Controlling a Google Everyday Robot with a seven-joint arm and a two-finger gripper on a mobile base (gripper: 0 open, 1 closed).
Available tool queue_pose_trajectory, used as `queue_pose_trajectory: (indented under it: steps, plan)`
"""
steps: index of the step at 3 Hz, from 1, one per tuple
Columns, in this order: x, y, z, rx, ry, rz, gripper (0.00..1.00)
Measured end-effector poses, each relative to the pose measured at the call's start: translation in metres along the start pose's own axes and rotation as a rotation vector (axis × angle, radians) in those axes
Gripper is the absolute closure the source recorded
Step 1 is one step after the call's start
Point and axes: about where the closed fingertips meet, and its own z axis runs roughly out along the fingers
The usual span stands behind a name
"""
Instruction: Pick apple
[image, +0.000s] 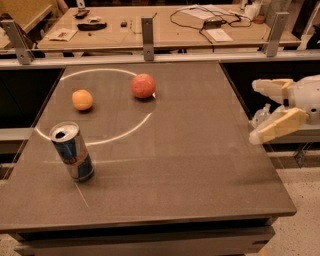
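The apple (143, 85) is a round reddish-pink fruit on the dark table (190, 165), in the far middle, on a white ring drawn on the top. My gripper (257, 111) is at the right edge of the view, beyond the table's right side, far to the right of the apple. Its two cream fingers (277, 125) are spread wide apart and hold nothing.
A smaller orange fruit (82, 99) lies left of the apple. A blue and silver drink can (72, 151) stands upright at the near left. A metal rail (150, 59) runs along the table's far edge, with a cluttered desk (165, 27) behind it.
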Motion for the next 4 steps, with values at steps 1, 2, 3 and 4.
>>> queue_pose_trajectory:
  steps: [1,2,3,4]
  plan:
    - [0.001,-0.029,0.029,0.035,0.009,-0.018,0.00]
    - [-0.003,-0.053,0.054,0.061,-0.008,-0.043,0.00]
    - [-0.006,-0.092,0.113,0.048,0.014,-0.042,0.00]
    - [-0.006,-0.092,0.113,0.048,0.014,-0.042,0.00]
